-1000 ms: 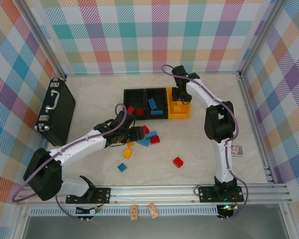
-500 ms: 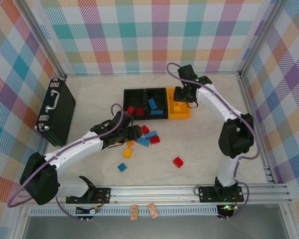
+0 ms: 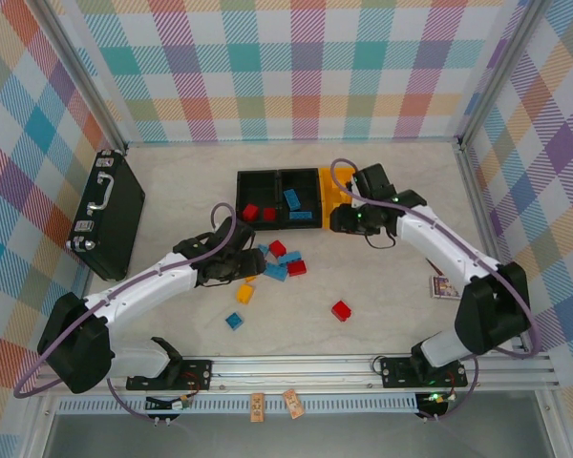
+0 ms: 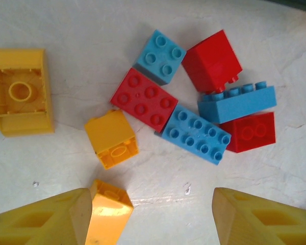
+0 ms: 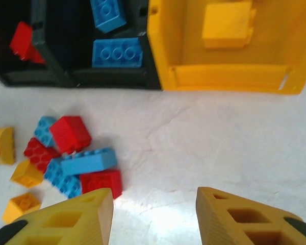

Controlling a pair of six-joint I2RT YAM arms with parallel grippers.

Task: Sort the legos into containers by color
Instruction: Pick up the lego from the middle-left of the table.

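Note:
The containers stand in a row at the back: two black bins and a yellow-orange bin with a yellow brick inside. Blue legos lie in the middle bin and red ones in the left bin. A mixed pile of legos lies on the table. My left gripper hangs open just before that pile, with a yellow-orange brick on the table below. My right gripper is open and holds nothing. It sits just in front of the yellow bin, right of the pile.
A flat black case lies at the far left. Loose on the near table are a red brick, a blue brick and a yellow one. A small card lies at the right.
My right arm has drawn back from above the yellow bin and risen in front of it, jaws a little wider. The left arm has barely shifted.

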